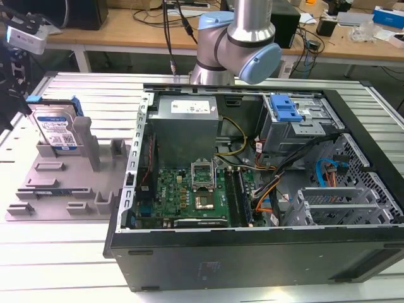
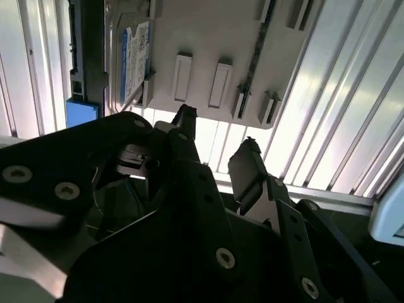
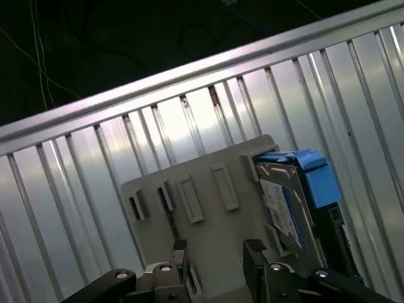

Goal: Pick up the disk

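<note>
The gripper [image 2: 218, 136] is being held open and empty near the grey tray [image 3: 208, 170]; the upright disk [image 3: 287, 202] at the tray's corner is best being approached squarely, seemingly across its faces.

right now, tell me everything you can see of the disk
The disk is a flat silver metal drive with a blue-and-white label and blue plastic rails along its sides. It stands upright on edge in a slot of the grey holder, at the exterior view's left, outside the computer case. Only the holder touches it; the fingers are open and clear of it.
</note>
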### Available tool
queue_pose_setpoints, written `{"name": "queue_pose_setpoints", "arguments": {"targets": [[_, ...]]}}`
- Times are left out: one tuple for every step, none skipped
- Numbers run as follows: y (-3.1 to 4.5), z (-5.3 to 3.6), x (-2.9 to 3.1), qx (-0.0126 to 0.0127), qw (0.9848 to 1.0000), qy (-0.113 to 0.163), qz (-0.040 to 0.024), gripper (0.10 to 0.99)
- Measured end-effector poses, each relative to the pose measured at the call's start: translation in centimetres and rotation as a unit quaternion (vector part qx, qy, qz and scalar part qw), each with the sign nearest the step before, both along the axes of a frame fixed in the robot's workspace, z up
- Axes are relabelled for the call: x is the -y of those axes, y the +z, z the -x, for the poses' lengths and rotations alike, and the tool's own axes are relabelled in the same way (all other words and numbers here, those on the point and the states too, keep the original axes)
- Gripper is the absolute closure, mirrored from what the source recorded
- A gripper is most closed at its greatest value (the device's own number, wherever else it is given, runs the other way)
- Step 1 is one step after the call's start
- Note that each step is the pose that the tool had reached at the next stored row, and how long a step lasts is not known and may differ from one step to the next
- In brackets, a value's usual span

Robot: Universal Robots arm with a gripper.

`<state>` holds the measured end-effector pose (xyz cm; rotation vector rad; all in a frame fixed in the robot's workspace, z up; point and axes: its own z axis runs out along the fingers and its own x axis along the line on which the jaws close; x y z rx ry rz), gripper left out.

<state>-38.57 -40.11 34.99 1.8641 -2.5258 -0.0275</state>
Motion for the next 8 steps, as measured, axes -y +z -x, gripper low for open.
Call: {"name": "queue_pose_setpoints", "arguments": {"targets": [[-0.02, 0.0, 0.0, 0.0, 1.0, 0.009, 0.0, 0.604], [-0.03, 0.0, 0.0, 0.0, 0.9998, 0.019, 0.0, 0.604], [-0.06, 0.0, 0.0, 0.0, 0.9996, 0.028, 0.0, 0.604], [-0.09, 0.0, 0.0, 0.0, 0.9991, 0.042, 0.0, 0.604], [-0.11, 0.0, 0.0, 0.0, 0.9987, 0.05, 0.0, 0.604], [-0.14, 0.0, 0.0, 0.0, 0.9978, 0.067, 0.0, 0.604], [-0.17, 0.0, 0.0, 0.0, 0.9966, 0.083, 0.0, 0.604], [-0.19, 0.0, 0.0, 0.0, 0.9958, 0.092, 0.0, 0.604]]}}
